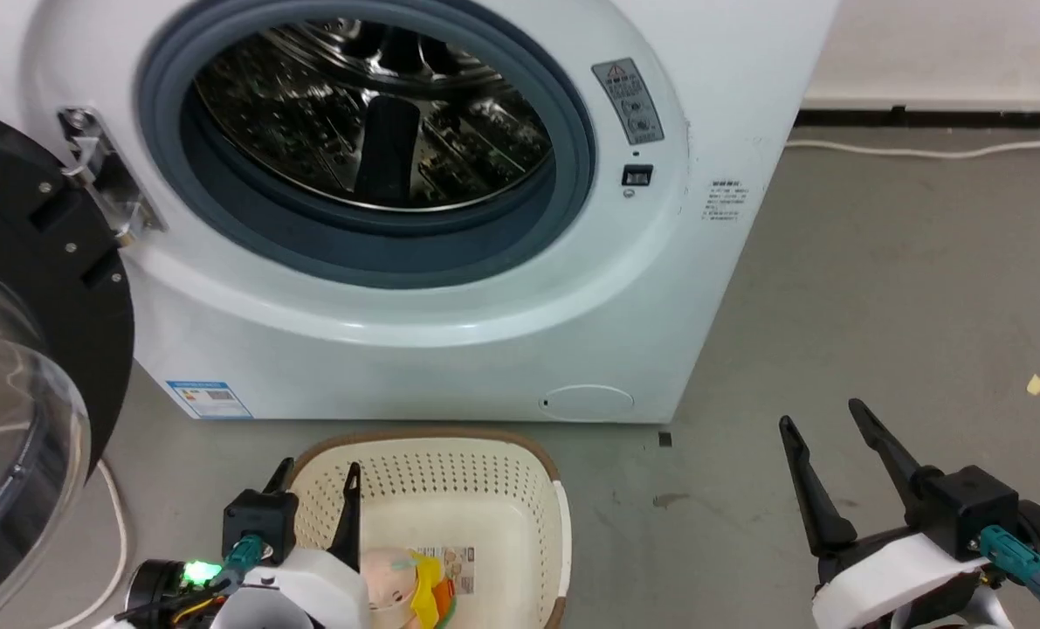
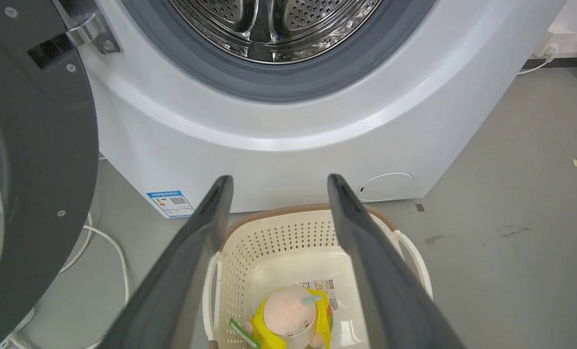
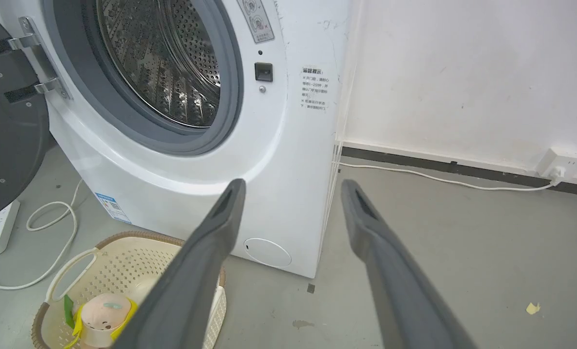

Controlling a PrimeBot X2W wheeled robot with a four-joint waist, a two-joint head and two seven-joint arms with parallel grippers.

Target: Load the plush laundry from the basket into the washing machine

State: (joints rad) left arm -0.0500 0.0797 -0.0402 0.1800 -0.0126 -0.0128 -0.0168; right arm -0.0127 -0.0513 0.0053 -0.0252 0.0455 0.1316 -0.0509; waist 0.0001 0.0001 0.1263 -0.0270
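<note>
Doll (image 2: 288,315): in basket (image 2: 278,237), below and between the fingers (image 2: 196,232) of left gripper (image 2: 278,178), head facing them.
Nearer: left gripper; right gripper (image 3: 293,182) well apart.
Fingers: both pairs spread, empty.

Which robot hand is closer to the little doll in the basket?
Left. The left gripper hovers over the basket, beside the doll; the right gripper is off to the side over the floor.
</note>
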